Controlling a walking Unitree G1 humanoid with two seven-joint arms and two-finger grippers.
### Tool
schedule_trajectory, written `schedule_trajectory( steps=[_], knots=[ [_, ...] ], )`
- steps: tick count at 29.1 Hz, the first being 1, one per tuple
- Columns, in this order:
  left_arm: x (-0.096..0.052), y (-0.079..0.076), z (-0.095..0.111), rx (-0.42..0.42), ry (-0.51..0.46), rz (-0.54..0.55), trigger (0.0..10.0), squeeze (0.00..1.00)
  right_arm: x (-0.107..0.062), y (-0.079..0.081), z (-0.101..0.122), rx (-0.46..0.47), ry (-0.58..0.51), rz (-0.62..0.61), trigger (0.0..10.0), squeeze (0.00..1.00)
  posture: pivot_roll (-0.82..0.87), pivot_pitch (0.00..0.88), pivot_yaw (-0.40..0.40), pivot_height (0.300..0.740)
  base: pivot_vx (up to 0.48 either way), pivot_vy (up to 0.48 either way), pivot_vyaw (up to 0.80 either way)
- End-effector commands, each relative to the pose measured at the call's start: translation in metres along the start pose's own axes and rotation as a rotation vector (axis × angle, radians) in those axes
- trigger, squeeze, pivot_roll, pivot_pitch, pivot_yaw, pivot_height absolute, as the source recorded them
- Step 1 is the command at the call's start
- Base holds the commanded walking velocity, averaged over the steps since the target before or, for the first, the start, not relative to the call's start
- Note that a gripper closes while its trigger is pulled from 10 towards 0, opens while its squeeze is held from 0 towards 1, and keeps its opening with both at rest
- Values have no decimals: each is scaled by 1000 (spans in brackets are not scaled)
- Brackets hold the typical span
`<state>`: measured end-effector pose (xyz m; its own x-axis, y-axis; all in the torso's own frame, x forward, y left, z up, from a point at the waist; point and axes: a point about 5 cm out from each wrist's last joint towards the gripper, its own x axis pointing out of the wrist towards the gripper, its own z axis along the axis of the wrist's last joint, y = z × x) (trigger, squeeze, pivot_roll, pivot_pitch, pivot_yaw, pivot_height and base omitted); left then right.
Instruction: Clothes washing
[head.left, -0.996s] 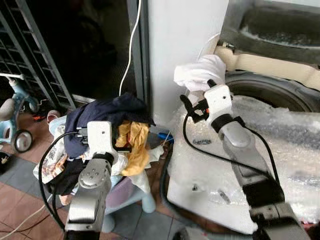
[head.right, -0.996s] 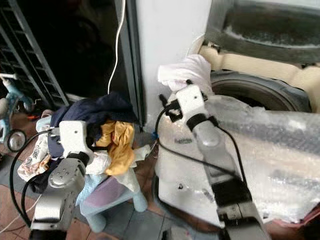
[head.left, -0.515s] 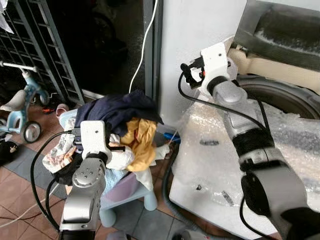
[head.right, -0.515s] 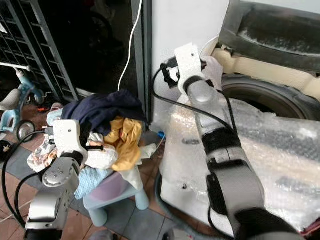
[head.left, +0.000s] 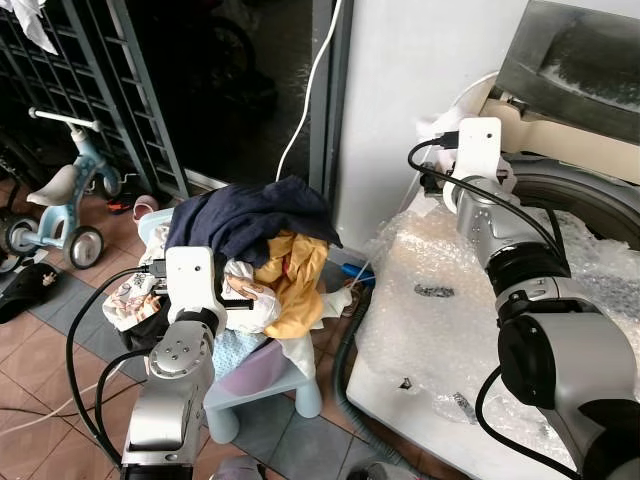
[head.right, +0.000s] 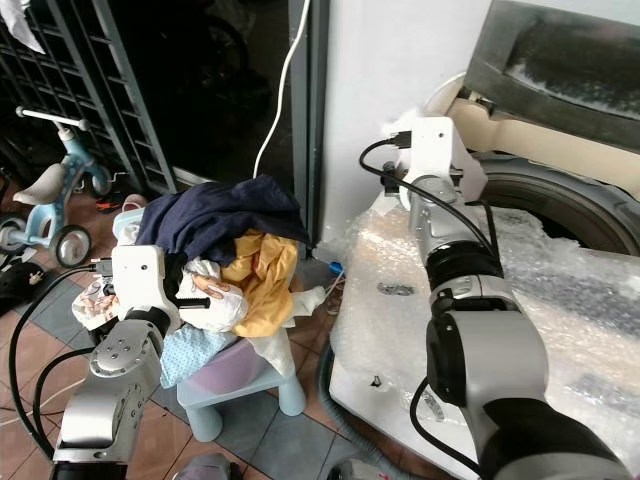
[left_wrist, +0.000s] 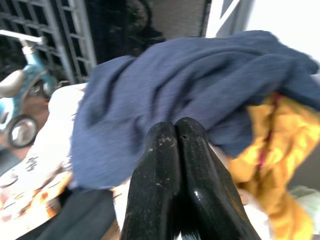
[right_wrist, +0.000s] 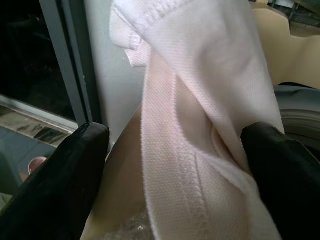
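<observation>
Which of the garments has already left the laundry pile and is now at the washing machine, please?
The white garment, hanging between the open fingers of the right gripper beside the washing machine drum. The navy garment and yellow garment lie on the pile.

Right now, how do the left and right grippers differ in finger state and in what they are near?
The left gripper has its fingers pressed together with nothing between them; the right gripper has its fingers spread apart with a white garment hanging between them. The left points at the navy garment on the laundry pile; the right is raised by the washing machine.
</observation>
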<state>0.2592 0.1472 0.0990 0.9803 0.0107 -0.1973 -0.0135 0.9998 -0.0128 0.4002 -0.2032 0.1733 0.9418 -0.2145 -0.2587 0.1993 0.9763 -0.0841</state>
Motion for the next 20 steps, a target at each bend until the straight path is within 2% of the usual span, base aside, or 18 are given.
schedule_trajectory(
  steps=[1,2,3,5,6,9,10,12,14,16,17,20],
  knots=[
    [0,2,3,8,-4,10,10000,0,-1,-33,-1,27,-23,-124,10000,0,-12,0,-13,740,0,0,0],
    [0,3,2,10,-3,9,10000,0,-2,-38,2,39,-60,-134,10000,0,-13,0,-9,740,0,0,0],
    [1,3,2,15,-1,2,10000,0,-6,-49,7,18,-140,-171,10000,0,-16,0,-4,740,0,0,0],
    [2,2,2,19,0,-2,10000,0,-9,-55,9,33,-179,-183,10000,0,-20,0,2,740,0,0,0],
    [3,2,3,25,-4,-8,10000,0,-13,-57,13,37,-244,-141,10000,0,-24,0,9,740,0,0,0],
    [4,2,4,29,-8,-12,10000,0,-17,-53,18,69,-301,-77,10000,0,-26,0,15,740,0,0,0],
    [5,2,5,32,-10,-13,10000,0,-20,-49,21,119,-325,-28,10000,0,-28,0,20,740,0,0,0],
    [7,1,8,37,-25,-19,10000,0,-27,-33,29,126,-399,75,10000,0,-33,0,31,740,0,0,0],
    [10,3,13,56,-51,2,10000,0,-40,-1,36,0,-484,246,10000,0,-36,0,43,740,0,0,0],
    [10,4,15,63,-55,16,10000,0,-45,11,36,-25,-499,325,10000,0,-36,0,43,740,0,0,0],
    [9,4,16,59,-63,11,10000,0,-53,22,30,-65,-510,407,10000,0,-36,0,45,740,0,0,0],
    [9,5,15,56,-67,10,10000,0,-68,40,8,-113,-478,547,10000,0,-39,0,46,740,0,0,0]
  ],
)
